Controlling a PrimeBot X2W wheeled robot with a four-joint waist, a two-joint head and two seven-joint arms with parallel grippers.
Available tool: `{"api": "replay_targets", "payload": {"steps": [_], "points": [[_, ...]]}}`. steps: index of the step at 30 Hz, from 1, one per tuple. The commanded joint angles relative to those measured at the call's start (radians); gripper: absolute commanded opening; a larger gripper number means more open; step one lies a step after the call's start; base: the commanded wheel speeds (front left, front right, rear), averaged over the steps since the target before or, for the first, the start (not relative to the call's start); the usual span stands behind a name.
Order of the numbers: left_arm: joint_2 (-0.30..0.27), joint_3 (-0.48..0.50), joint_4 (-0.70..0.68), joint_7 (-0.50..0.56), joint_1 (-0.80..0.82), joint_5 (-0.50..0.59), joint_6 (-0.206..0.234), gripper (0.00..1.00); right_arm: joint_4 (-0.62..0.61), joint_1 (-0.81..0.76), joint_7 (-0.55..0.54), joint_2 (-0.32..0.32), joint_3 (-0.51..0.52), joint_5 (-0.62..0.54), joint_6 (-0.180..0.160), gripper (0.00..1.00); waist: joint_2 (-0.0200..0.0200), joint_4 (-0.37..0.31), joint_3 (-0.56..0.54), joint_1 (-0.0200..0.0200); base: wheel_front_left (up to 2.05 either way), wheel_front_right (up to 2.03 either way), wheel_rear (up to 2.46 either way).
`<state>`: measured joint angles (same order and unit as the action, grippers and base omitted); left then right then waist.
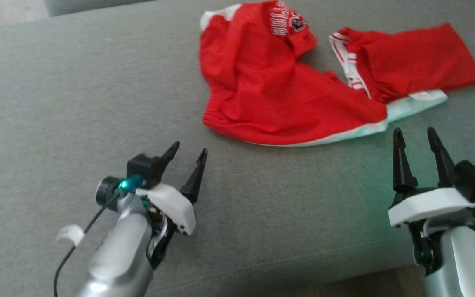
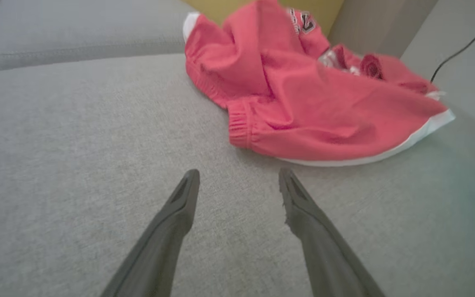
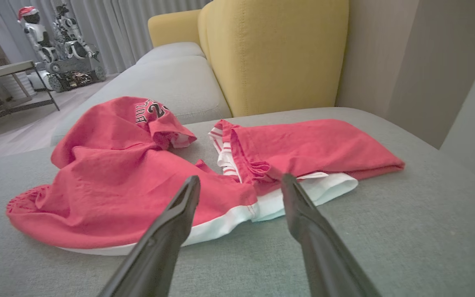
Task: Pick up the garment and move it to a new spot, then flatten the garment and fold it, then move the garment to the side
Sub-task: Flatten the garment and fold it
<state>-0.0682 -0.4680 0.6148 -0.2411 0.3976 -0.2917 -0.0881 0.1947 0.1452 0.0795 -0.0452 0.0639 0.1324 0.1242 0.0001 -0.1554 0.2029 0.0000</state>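
Observation:
The garment [image 1: 287, 90] is a pair of red shorts with white trim and a printed logo, lying crumpled on the grey cushion [image 1: 76, 90] at the upper right. My left gripper [image 1: 189, 149] stands open over bare cushion, below and to the left of the garment's waistband [image 2: 239, 128]. My right gripper [image 1: 415, 135] is open too, just short of the garment's white hem [image 3: 262, 208], with nothing between its fingers. In the left wrist view the garment [image 2: 303, 99] lies ahead and to the right of the left gripper [image 2: 239, 175]. The right gripper [image 3: 239, 181] points at the garment [image 3: 146, 177].
A yellow sofa back [image 3: 274, 53] rises behind the cushion. Another grey cushion [image 3: 167, 82] stretches away to the left. A small robot [image 3: 56, 45] and a metal table [image 3: 6, 70] stand on the floor far off. The cushion's front edge [image 1: 344, 280] runs near my arms.

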Motion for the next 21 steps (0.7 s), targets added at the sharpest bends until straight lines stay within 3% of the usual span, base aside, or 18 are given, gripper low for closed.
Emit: {"api": "replay_targets", "payload": {"steps": [1, 11, 21], "points": [[-0.020, 0.016, 0.017, 0.000, 0.058, 0.022, 0.004, 1.00, -0.040, 0.042, 0.011, -0.005, -0.031, 0.008, 0.007, 1.00, -0.0001, -0.036, 0.027, 0.0000, 0.00, 0.00, 0.00], [-0.020, -0.023, 0.229, -0.009, 0.235, 0.080, 0.015, 1.00, -0.044, 0.068, 0.025, -0.005, -0.044, 0.028, 0.007, 1.00, -0.0001, -0.096, 0.073, 0.0000, 0.00, 0.00, 0.00], [-0.012, -0.044, 0.237, -0.020, 0.304, 0.085, -0.013, 1.00, -0.024, 0.080, 0.041, -0.005, -0.036, 0.040, 0.007, 1.00, -0.0001, -0.106, 0.096, 0.0000, 0.00, 0.00, 0.00]]}}
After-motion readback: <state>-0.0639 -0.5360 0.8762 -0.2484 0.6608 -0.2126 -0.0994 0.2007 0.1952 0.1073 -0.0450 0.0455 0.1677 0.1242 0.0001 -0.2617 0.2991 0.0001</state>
